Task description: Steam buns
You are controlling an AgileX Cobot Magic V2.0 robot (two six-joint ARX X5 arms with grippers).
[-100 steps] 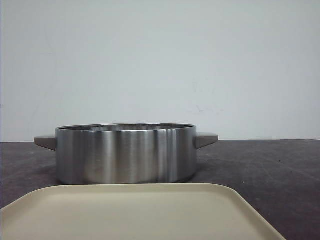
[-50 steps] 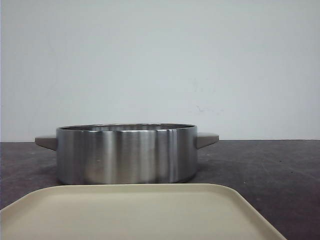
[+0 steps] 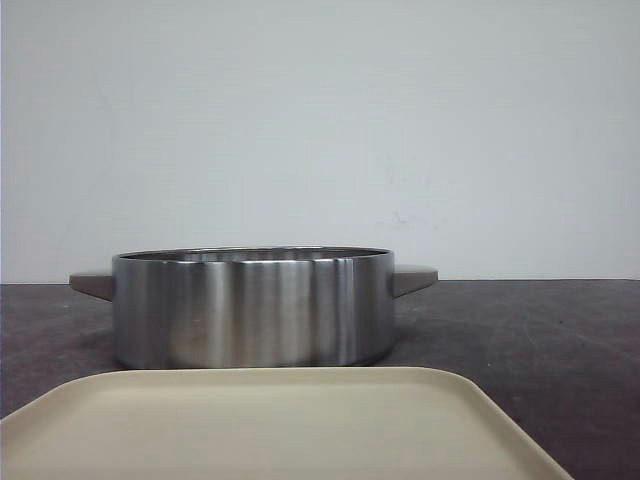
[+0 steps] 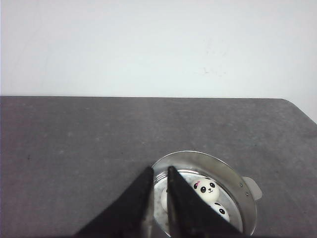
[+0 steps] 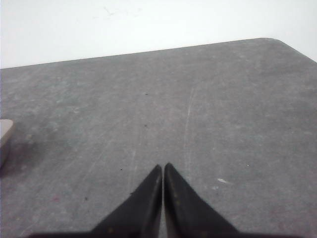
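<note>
From the front, the pot's [image 3: 250,308] steel wall hides whatever lies inside it, so no buns show in that view, and neither hand appears there. The cream tray [image 3: 270,425] in front is cut off by the near edge and covers the pot's base. In the left wrist view the left hand [image 4: 158,173] covers part of the pot, hiding most of one bun [image 4: 165,198]; a second bun [image 4: 220,210] is half hidden behind a finger, and only one bun [image 4: 205,187] shows whole. In the right wrist view a pale object [image 5: 5,134] at the edge is cut off, too little showing to name it.
</note>
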